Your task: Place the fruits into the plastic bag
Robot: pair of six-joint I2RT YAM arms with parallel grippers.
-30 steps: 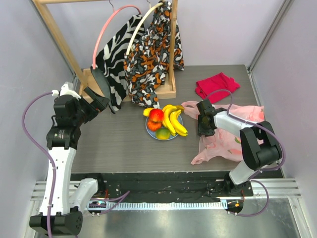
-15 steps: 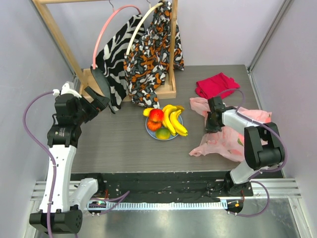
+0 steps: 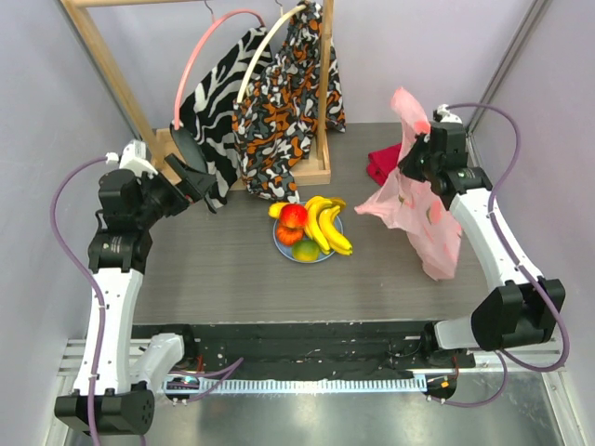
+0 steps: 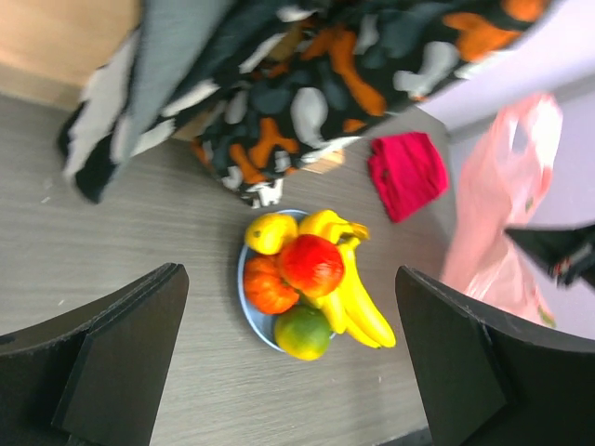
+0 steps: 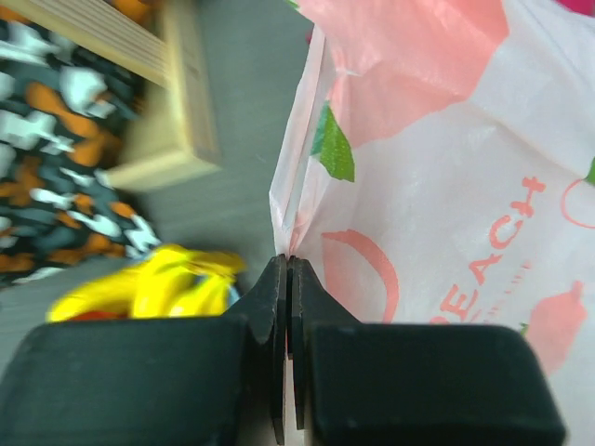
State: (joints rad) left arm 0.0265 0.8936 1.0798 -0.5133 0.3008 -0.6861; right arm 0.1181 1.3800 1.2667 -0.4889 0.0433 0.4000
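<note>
The bananas (image 3: 327,223), red apple (image 3: 295,216), orange (image 3: 287,233) and green-yellow fruit (image 3: 304,250) sit on a blue plate (image 3: 320,257) mid-table; they also show in the left wrist view, apple (image 4: 311,264), bananas (image 4: 358,299). My right gripper (image 3: 410,160) is shut on the edge of the pale-pink plastic bag (image 3: 429,216), holding it high so it hangs above the table's right side; in the right wrist view the bag (image 5: 446,167) is pinched at the gripper (image 5: 287,265). My left gripper (image 3: 200,175) is open and empty, raised at the far left (image 4: 288,353).
A wooden rack (image 3: 316,111) at the back carries an orange-and-black garment (image 3: 288,102) and a black-and-white one (image 3: 216,111). A folded red cloth (image 3: 383,163) lies at the back right behind the bag. Walls close both sides.
My right gripper has lifted the bag off the table and swung up and back to the right. The left arm has shifted slightly upward.
</note>
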